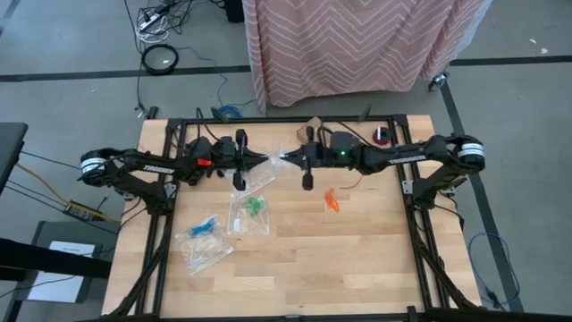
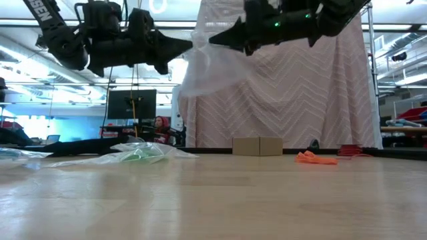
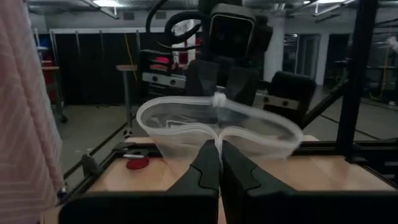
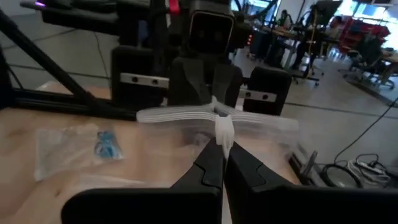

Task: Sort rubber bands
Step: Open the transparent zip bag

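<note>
Wooden desk (image 1: 357,259) under both arms. Orange rubber bands (image 1: 332,200) loose right of centre; green ones (image 1: 255,206) and blue ones (image 1: 204,227) inside zip bags (image 1: 207,246) lower left. Above, at upper centre, clear empty bag (image 2: 207,67) pinched between left pincer (image 1: 264,160) and right pincer (image 1: 288,158), both clamped shut on its rim.

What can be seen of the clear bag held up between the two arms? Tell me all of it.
The clear zip bag is thin, floppy plastic with a ribbed zip rim. It hangs in the air above the table's far middle, pinched on opposite sides by the left hand and right hand, both shut. Its mouth is pulled open into a loop, and it looks empty.
</note>
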